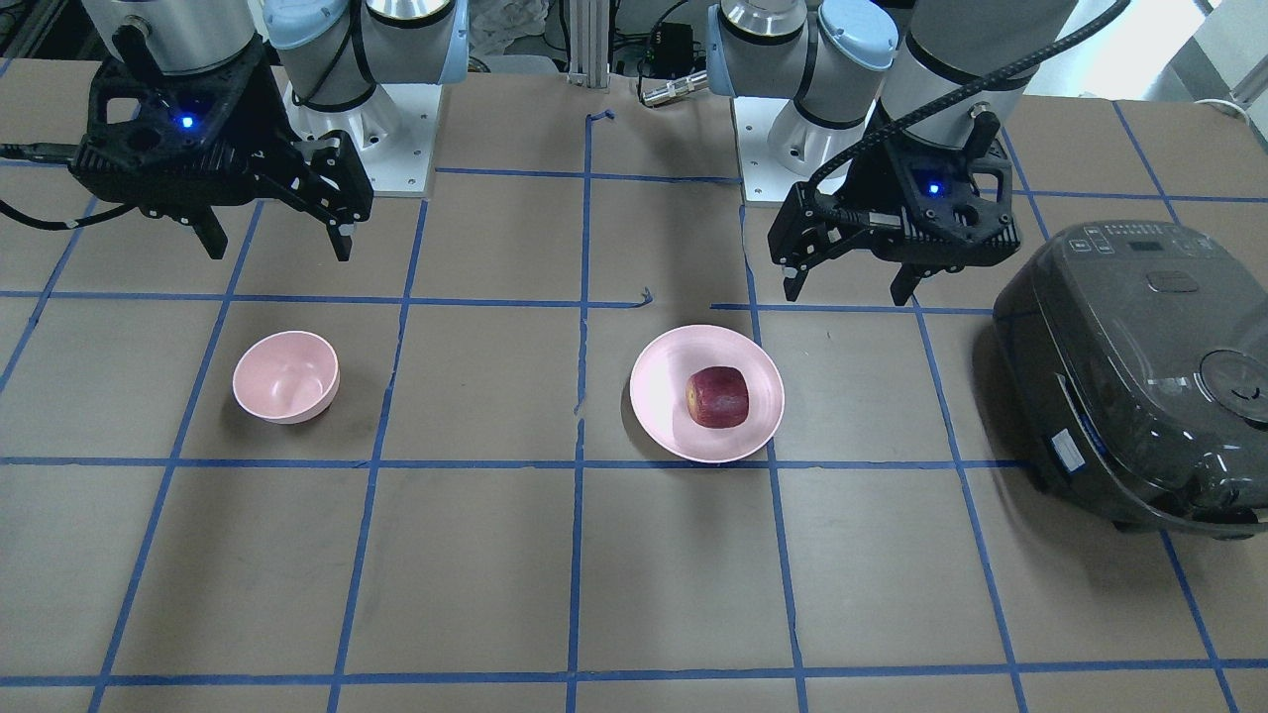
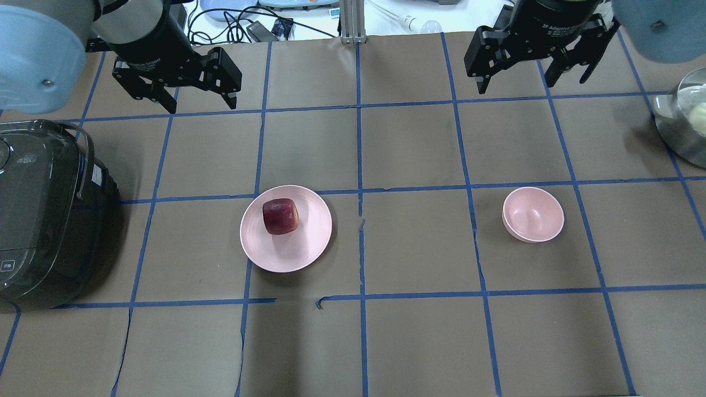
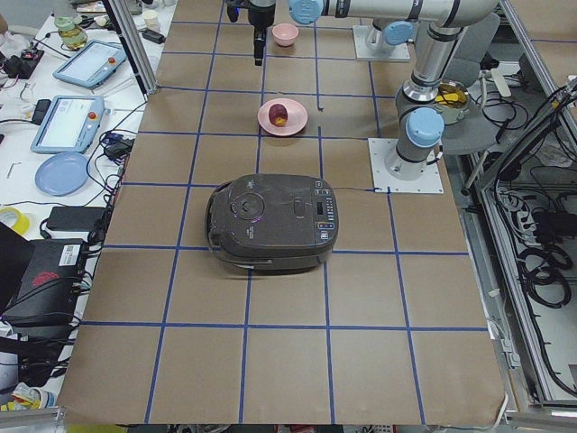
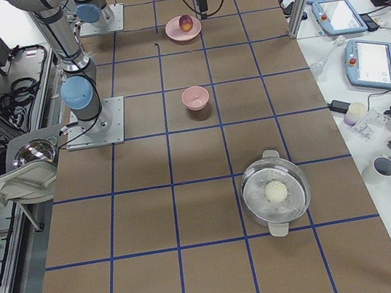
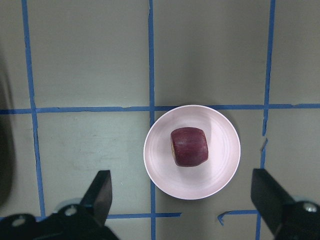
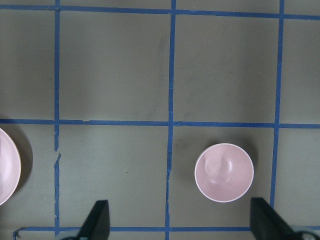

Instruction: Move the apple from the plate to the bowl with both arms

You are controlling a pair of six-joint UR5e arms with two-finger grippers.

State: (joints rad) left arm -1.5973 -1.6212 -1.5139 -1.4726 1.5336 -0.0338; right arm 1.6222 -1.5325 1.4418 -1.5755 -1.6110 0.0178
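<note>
The dark red apple [image 1: 718,396] lies on the wide pink plate [image 1: 654,396] near the table's middle; it also shows in the overhead view [image 2: 280,216] and the left wrist view [image 5: 189,146]. The small deep pink bowl [image 1: 285,376] stands empty about two grid squares away, also in the right wrist view [image 6: 224,172]. My left gripper [image 1: 845,294] is open and empty, high above the table behind the plate [image 2: 287,253]. My right gripper [image 1: 278,250] is open and empty, high behind the bowl [image 2: 533,214].
A dark rice cooker [image 2: 38,209] stands at the table's end on my left, beside the plate. A steel pot [image 2: 684,121] holding a pale ball sits at the far right edge. Blue tape lines grid the brown table.
</note>
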